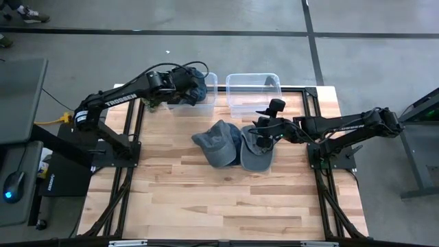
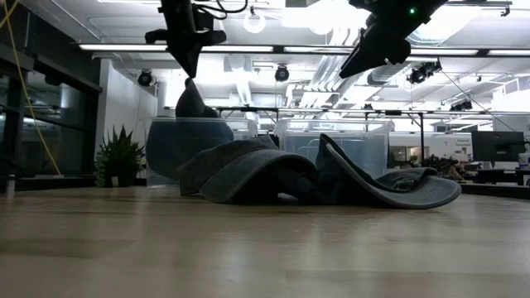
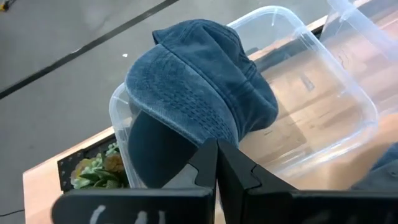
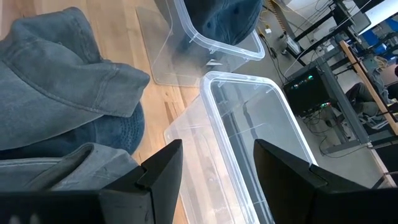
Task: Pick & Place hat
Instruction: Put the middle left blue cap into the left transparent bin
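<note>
A blue cap (image 3: 199, 93) hangs from my shut left gripper (image 3: 217, 163) over the left clear bin (image 1: 208, 82); in the low view the cap (image 2: 194, 103) dips into that bin (image 2: 186, 145). Three caps lie on the table: two grey ones, and a blue one between and partly under them. My right gripper (image 4: 214, 180) is open and hovers above them (image 1: 264, 132), well clear in the low view (image 2: 368, 50). The right clear bin (image 1: 254, 92) stands just beyond. My left gripper pinches the blue cap between its two fingers at the cloth's edge (image 3: 219, 142), coming from above and pointing down. The cap hangs below the fingers, lifted clear of the table, with its lower part inside the left bin's rim (image 3: 118, 118).
The two clear bins stand side by side at the table's far edge. A small plant (image 3: 93, 169) sits beside the left bin. Bare wood stretches across the near half of the table (image 1: 219, 199). Dark frame rails run along both table sides.
</note>
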